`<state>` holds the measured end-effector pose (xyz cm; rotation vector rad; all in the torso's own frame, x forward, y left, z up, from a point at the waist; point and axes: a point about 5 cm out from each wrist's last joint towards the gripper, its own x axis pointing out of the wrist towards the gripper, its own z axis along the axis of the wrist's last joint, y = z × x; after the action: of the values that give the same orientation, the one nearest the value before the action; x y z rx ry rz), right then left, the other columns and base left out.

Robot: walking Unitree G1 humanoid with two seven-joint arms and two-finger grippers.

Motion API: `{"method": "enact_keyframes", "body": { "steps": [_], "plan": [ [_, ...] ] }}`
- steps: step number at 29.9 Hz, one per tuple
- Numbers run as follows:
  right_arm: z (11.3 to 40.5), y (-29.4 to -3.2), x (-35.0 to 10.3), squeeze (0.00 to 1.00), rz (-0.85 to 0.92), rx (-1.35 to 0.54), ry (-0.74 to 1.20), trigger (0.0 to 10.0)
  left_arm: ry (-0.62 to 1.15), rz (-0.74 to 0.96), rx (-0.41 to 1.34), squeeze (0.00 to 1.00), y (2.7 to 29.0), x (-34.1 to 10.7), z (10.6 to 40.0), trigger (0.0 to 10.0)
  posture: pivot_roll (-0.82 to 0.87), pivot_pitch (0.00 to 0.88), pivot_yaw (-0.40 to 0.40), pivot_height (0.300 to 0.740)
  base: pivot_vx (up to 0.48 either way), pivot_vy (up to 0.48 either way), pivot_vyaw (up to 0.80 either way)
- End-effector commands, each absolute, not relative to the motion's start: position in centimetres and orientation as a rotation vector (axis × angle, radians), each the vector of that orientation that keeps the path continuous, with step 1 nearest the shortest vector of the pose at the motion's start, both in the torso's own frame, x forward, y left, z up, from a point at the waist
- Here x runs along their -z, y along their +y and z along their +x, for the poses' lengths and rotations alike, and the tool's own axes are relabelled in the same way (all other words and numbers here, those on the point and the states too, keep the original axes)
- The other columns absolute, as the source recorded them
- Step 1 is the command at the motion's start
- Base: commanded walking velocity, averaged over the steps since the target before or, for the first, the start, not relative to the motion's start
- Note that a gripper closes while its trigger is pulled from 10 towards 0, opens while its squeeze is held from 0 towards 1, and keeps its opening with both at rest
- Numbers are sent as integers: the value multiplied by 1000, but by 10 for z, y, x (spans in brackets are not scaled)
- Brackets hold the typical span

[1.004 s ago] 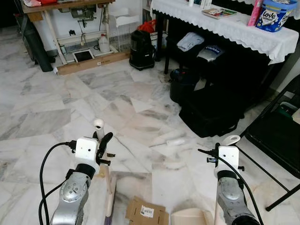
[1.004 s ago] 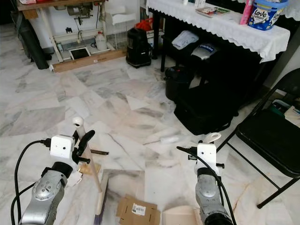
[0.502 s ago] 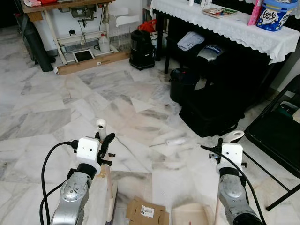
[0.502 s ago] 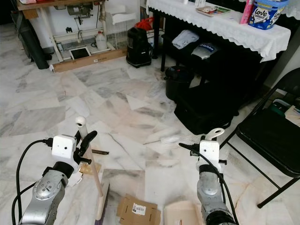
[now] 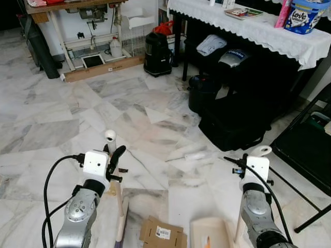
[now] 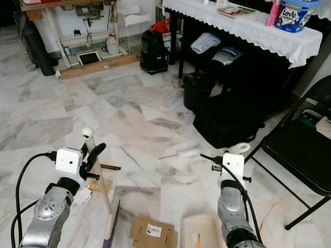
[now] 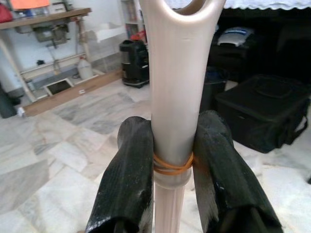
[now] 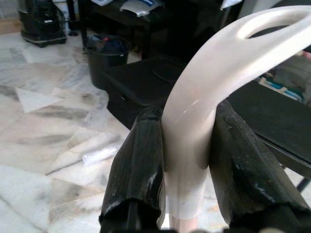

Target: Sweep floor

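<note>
**Broom and dustpan in hand, cardboard the awkward piece**

Head views: the left claw (image 5: 115, 157) is closed around the broom (image 5: 120, 206) near the top of its handle, with the broom head on the marble floor (image 5: 67, 108) just left of a flattened piece of cardboard (image 5: 163, 233). The right claw (image 5: 253, 157) holds the dustpan (image 5: 209, 233) by its upright handle; the pan sits on the floor just right of the cardboard and carries a small orange scrap (image 5: 207, 241). The cardboard looks too wide for the pan, so a push may slide it past or nudge the pan aside. A white tube-like piece (image 5: 194, 155) lies farther off, near a black bag (image 5: 235, 121) and a black bin (image 5: 202, 93) whose contents I cannot make out.

Left wrist view: both fingers (image 7: 126, 184) press the handle just above an orange rubber band (image 7: 171, 166). Held this high, the handle could twist under a hard sweep.

Right wrist view: the fingers (image 8: 138, 170) pinch the dustpan handle below its loop, where the curved surface might slip.
</note>
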<state>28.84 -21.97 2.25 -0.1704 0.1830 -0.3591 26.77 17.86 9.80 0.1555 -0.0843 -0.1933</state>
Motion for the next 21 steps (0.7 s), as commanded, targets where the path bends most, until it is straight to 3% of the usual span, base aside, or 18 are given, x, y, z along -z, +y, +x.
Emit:
{"method": "enact_keyframes", "body": {
  "steps": [1, 12, 21],
  "plan": [
    [282, -218, -11, 0, -155, 364, 255, 10000, -104, 146, 213, 0, 177, -105, 267, 10000, 107, 62, 0, 740, 0, 0, 0],
    [281, -214, -3, 0, -152, 342, 344, 10000, -36, 133, 274, 0, 173, -97, 263, 10000, 108, 63, 7, 740, 0, 0, 0],
    [273, -220, 11, 0, 21, 441, 492, 10000, -10, 130, 284, 0, 172, -95, 265, 10000, 102, 56, 5, 740, 0, 0, 0]
  ]
}}
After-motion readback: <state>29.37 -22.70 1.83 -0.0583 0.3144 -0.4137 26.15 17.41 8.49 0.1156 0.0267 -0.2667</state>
